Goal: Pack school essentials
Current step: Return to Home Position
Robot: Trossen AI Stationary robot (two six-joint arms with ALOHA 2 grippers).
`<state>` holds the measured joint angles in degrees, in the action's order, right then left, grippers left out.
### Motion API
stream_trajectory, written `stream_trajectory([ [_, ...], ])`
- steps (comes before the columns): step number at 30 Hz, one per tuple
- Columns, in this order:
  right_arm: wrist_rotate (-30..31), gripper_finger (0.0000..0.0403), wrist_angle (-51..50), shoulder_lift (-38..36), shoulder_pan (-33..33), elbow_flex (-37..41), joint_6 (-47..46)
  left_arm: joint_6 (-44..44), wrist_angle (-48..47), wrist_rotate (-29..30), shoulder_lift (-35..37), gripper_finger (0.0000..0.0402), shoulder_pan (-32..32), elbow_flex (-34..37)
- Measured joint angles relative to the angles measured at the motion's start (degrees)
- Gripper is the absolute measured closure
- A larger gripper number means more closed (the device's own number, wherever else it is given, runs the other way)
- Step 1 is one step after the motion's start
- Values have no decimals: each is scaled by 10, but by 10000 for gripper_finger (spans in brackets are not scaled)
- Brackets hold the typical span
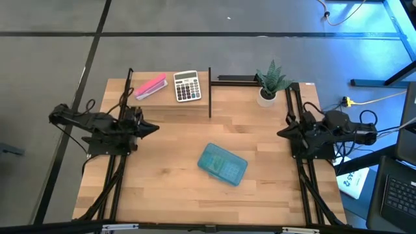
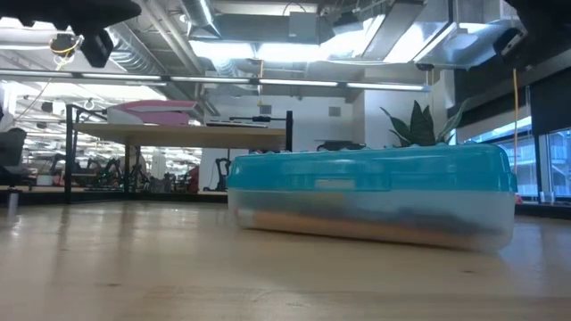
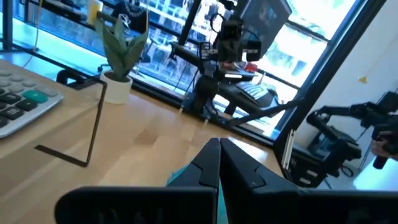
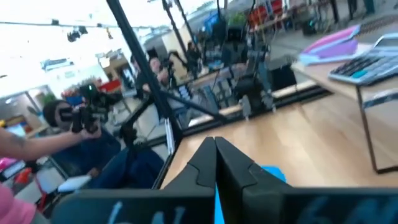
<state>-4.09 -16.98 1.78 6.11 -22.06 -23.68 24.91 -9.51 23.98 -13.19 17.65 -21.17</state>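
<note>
A translucent case with a blue lid (image 1: 222, 164) lies flat on the table's middle; in the low view the case (image 2: 370, 196) is closed, with dim shapes inside, one orange-brown. The school essentials cannot be made out one by one. My left gripper (image 1: 155, 128) hovers shut at the table's left side, its fingers (image 3: 219, 163) together. My right gripper (image 1: 281, 133) hovers shut at the right side, fingers (image 4: 214, 163) together. Both point toward the table's middle and stand clear of the case.
A raised shelf at the far left carries a long pink block (image 1: 151, 87) and a grey calculator (image 1: 187, 86). A potted plant (image 1: 270, 82) stands at the far right. A black frame post (image 1: 209, 92) rises beside the shelf. Bare wood surrounds the case.
</note>
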Motion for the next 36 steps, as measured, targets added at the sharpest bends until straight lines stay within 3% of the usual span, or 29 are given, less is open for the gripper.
stream_trajectory([
  [13,5,402,-1,-17,0,11,14,-53,2,20,130,401,0,48],
  [20,5,402,83,-17,0,85,12,-74,40,20,131,401,0,99],
  [27,-5,402,163,-17,0,165,-1,-78,144,3,131,402,0,178],
  [36,0,402,187,-16,0,217,63,-101,133,-11,128,401,0,207],
])
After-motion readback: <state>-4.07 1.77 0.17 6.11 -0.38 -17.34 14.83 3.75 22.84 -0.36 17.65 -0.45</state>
